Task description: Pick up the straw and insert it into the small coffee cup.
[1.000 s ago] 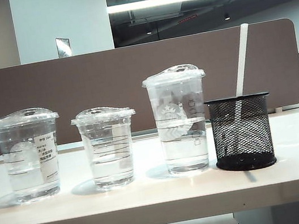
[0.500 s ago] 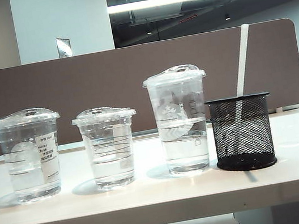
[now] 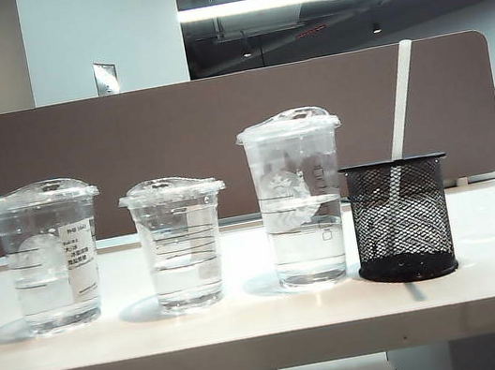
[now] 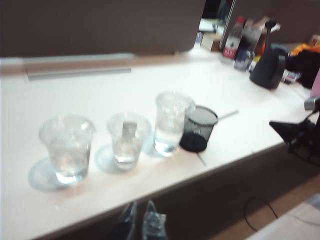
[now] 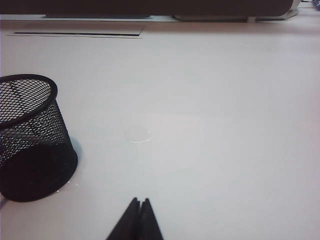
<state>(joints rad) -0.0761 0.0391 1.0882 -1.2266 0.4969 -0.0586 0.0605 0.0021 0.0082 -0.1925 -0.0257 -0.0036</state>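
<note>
The straw (image 3: pixel 400 102) is long and white and leans in a black mesh holder (image 3: pixel 401 221) at the right end of the row. The small coffee cup (image 3: pixel 179 244), clear with a domed lid and thin black lines, stands second from the left. Neither gripper shows in the exterior view. In the blurred left wrist view my left gripper (image 4: pixel 141 204) is shut and empty, back beyond the table's front edge, facing the small cup (image 4: pixel 128 140) and the straw (image 4: pixel 227 115). My right gripper (image 5: pixel 140 200) is shut and empty above bare table beside the holder (image 5: pixel 30 140).
A wider labelled cup (image 3: pixel 49 261) stands at the far left and the tallest cup (image 3: pixel 299 200) right beside the holder. All three hold water. A brown partition (image 3: pixel 218 123) runs behind the table. Bottles and clutter (image 4: pixel 250 45) sit at the table's far corner.
</note>
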